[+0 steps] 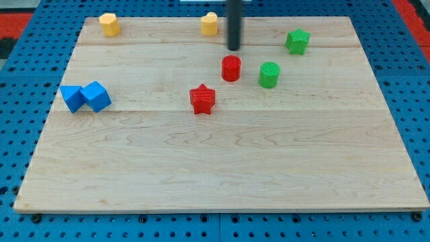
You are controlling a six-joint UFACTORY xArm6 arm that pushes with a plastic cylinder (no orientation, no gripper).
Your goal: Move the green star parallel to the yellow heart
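Note:
The green star (297, 41) sits near the view's top right of the wooden board (215, 168). A yellow block that looks like the heart (209, 23) sits at the top edge, just left of centre. My tip (233, 48) is between them, just below and right of the yellow heart and well left of the green star. It touches no block. The red cylinder (231, 68) lies right below my tip.
A green cylinder (269, 74) stands below and left of the green star. A red star (202, 99) lies near the board's middle. Another yellow block (109, 24) sits at the top left. Two blue blocks (71, 98) (97, 96) touch each other at the left.

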